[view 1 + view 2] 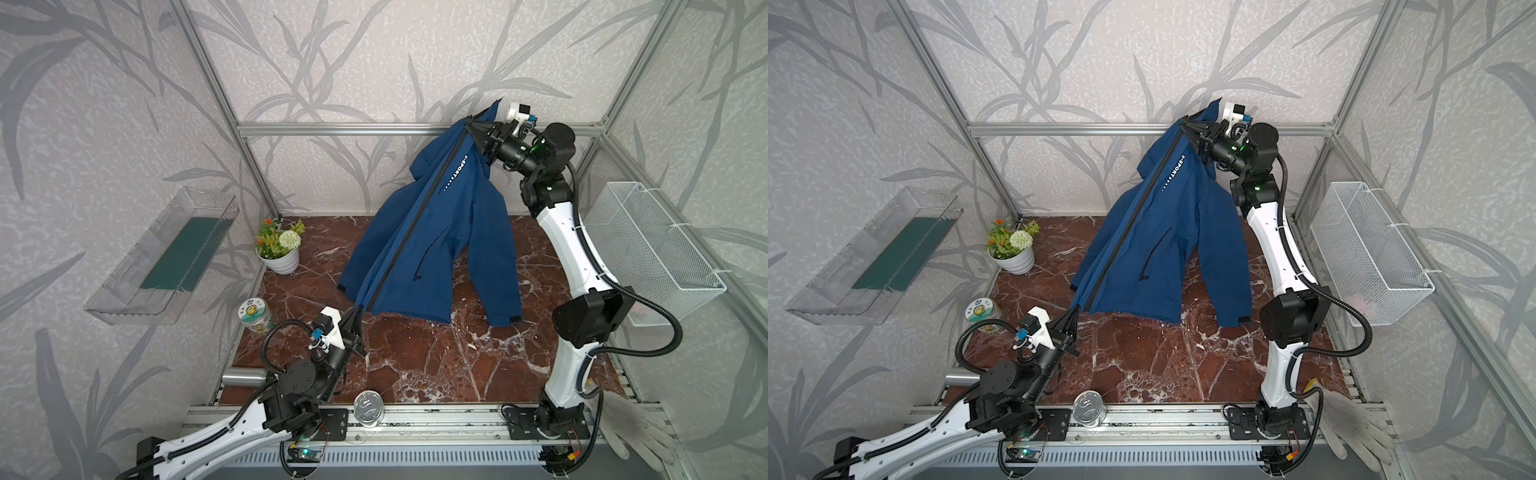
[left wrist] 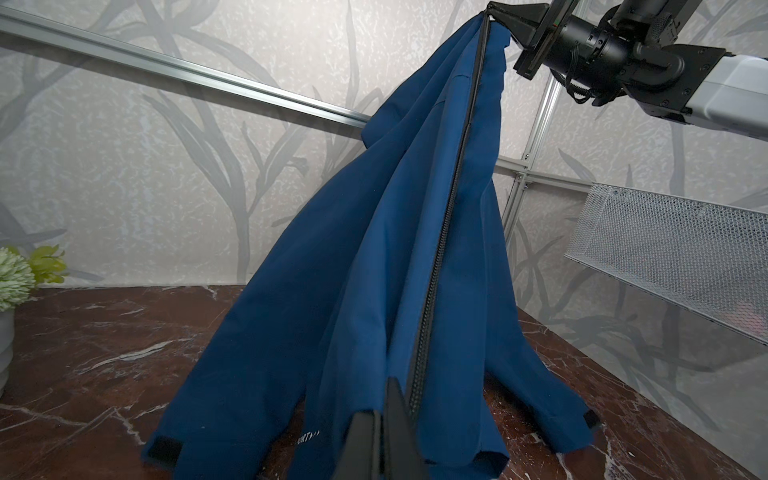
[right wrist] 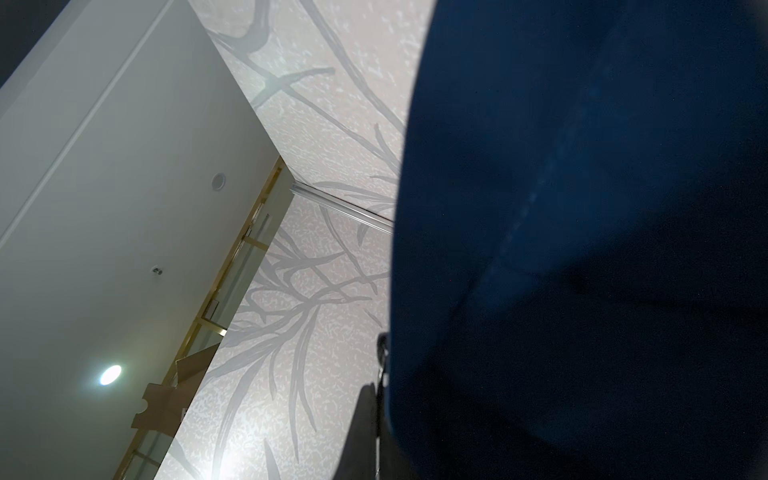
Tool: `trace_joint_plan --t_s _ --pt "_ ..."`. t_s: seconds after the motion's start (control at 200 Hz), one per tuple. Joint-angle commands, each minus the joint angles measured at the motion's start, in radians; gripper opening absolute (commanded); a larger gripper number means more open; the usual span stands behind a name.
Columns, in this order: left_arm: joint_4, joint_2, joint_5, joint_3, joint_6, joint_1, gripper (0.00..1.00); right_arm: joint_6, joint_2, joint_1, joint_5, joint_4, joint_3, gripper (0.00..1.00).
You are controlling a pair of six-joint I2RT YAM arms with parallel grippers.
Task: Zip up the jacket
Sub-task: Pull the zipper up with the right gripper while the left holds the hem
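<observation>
Jacket [image 1: 436,249] stretches from low left hand [image 1: 358,309] to high right hand [image 1: 469,123].

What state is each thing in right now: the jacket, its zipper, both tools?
jacket: held up, pulled taut on a diagonal.
front zipper: closed along its visible length.
left tool: shut on the jacket's bottom hem.
right tool: shut on the jacket's collar end.

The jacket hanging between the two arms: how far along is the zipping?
Mostly done, it seems: the front zipper on the jacket reads as one closed black line from hem to collar. In hand: the left pincer is shut on the hem end, the right pincer shut at the collar, stretching it taut. Left: still holding the hem; whether it closes at the very top is hidden.
</observation>
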Motion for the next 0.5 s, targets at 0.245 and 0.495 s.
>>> trace_joint_plan --t_s 0.245,0.495 --pt "-0.142 -0.045 -0.078 -0.050 -0.029 0.009 0.00 -0.026 0.223 -0.091 0.127 -0.114 0.599 0.00" --pt "-0.223 -0.070 -0.143 -0.046 -0.051 0.012 0.00 -0.012 0.250 -0.102 0.128 -0.118 0.661 0.00"
